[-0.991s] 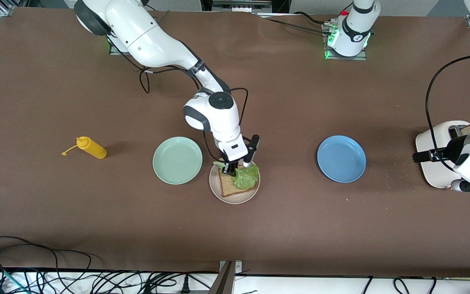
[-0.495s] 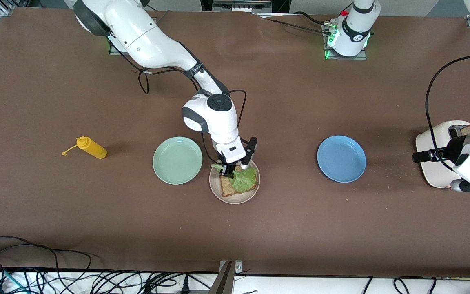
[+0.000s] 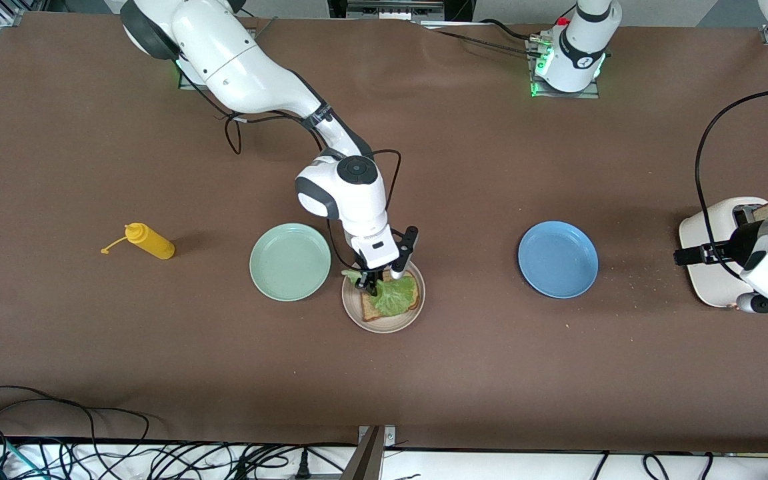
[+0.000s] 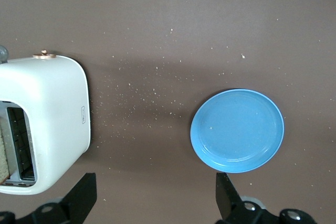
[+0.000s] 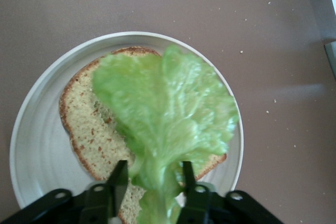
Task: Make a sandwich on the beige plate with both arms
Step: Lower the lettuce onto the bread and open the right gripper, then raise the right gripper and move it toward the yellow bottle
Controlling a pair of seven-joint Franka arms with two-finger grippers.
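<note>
Right gripper [image 3: 372,285] down over the beige plate [image 3: 352,308], fingers [image 5: 116,178] parted a little on either side of the lettuce leaf's [image 5: 167,111] stem end, just letting go. Leaf draped across 1 brown bread slice [image 5: 84,124] lying flat in the beige plate, covering most of the slice and hanging toward the rim. Mint-green plate [image 3: 290,261] just beside the beige plate, toward the right arm's end of the table; yellow squeeze bottle [image 3: 149,241] on its side well apart from the beige plate, out past the mint-green one. Blue plate [image 3: 558,259] well apart from the beige plate toward the left arm's end, crumbs scattered on the brown table [image 3: 491,373] near it. White toaster [image 4: 44,121] farther still from the beige plate at that same end, a slice showing in 1 slot. Left gripper [image 4: 156,195] waiting in the air between toaster and blue plate, fingers spread wide, holding nothing.
</note>
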